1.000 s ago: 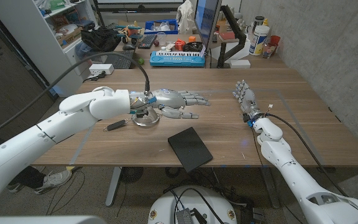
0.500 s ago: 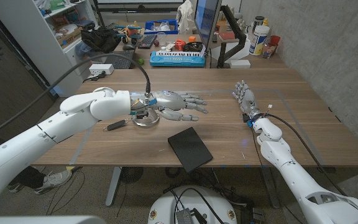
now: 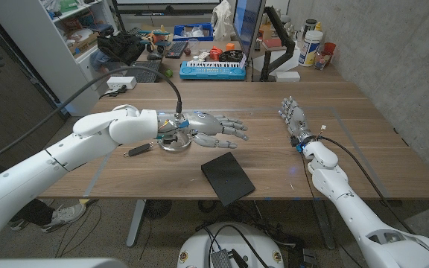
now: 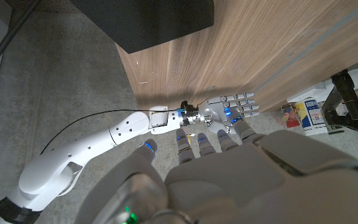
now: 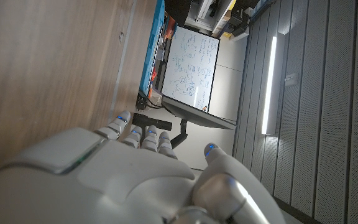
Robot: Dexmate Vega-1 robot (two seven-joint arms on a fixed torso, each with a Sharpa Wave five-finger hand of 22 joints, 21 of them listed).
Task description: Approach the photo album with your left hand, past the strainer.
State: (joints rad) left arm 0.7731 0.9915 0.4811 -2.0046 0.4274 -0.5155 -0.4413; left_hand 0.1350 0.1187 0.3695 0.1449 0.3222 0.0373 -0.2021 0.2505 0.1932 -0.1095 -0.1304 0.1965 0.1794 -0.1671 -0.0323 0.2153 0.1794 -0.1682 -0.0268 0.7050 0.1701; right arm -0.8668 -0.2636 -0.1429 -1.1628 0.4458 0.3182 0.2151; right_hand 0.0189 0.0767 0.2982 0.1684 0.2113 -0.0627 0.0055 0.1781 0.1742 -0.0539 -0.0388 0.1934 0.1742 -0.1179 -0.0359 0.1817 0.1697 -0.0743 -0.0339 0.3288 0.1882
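Note:
The photo album (image 3: pixel 228 178) is a flat black book lying near the table's front edge; in the left wrist view the album (image 4: pixel 143 22) lies beyond my fingertips. A small metal strainer (image 3: pixel 174 142) with a dark handle (image 3: pixel 136 150) sits under my left wrist. My left hand (image 3: pixel 213 126) hovers just beyond the strainer with its fingers stretched out and apart, holding nothing, a short way behind and left of the album. My right hand (image 3: pixel 293 119) stands at the right of the table with straight fingers and holds nothing; the right hand (image 4: pixel 224 112) is also in the left wrist view.
A blue keyboard-like toy (image 3: pixel 213 70), a monitor (image 3: pixel 247 30), bottles (image 3: pixel 311 45) and clutter stand behind the table's far edge. A shelf unit (image 3: pixel 65 37) is at the back left. Bare wood (image 3: pixel 274 160) lies between the album and my right arm.
My left hand has drifted slightly nearer the front edge, toward the album, with its fingertips dipping a little. The strainer, the album and the right hand have stayed put.

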